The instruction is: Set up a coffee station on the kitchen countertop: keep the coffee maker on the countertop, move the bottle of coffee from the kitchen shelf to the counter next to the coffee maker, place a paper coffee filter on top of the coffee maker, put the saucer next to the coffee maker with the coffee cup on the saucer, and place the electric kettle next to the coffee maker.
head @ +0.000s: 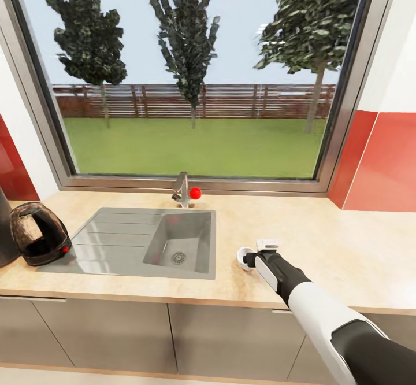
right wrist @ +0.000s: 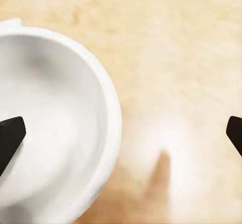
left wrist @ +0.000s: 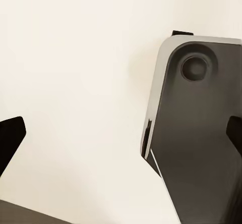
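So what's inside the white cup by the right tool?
The cup looks empty: bare white bowl in the right wrist view, standing on the countertop. One finger of the right tool covers a patch of its inside, so that part can't be checked.

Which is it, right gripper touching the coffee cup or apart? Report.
Cannot tell. Right wrist view: one finger of the right gripper overlaps the coffee cup's bowl; neither contact nor gap shows plainly.
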{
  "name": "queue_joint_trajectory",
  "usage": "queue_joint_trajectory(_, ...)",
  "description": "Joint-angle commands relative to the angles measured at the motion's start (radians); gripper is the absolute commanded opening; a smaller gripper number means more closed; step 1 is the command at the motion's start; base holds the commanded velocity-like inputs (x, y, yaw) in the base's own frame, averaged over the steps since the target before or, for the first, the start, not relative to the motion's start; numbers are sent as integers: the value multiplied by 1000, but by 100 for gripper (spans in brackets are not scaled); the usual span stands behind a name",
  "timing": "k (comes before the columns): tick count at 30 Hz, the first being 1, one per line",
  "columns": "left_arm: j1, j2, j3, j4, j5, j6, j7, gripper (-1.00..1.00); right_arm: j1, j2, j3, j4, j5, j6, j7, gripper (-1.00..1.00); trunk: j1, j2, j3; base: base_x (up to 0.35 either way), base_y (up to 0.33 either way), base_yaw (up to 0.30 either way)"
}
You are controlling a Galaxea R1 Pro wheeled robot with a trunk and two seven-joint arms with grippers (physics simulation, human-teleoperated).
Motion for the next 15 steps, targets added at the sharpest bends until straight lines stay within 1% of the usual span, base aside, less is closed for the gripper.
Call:
queue_joint_trajectory(1, 0, 0, 7, 0, -10, -3, 3, 100, -1, -1, 8, -1, -11, 4, -9, 100, 1, -2, -2, 0, 0, 0)
queue_joint_trajectory(11, 0, -1, 6, 0, -10, -3, 3, 100, -1, 0, 9, -1, -11, 4, -9, 100, 1, -2, -2, 0, 0, 0)
queue_joint_trajectory(15, 0, -1, 6, 1, -10, -3, 3, 100, -1, 1, 9, -1, -11, 4, 12, 100, 1, -2, -2, 0, 0, 0)
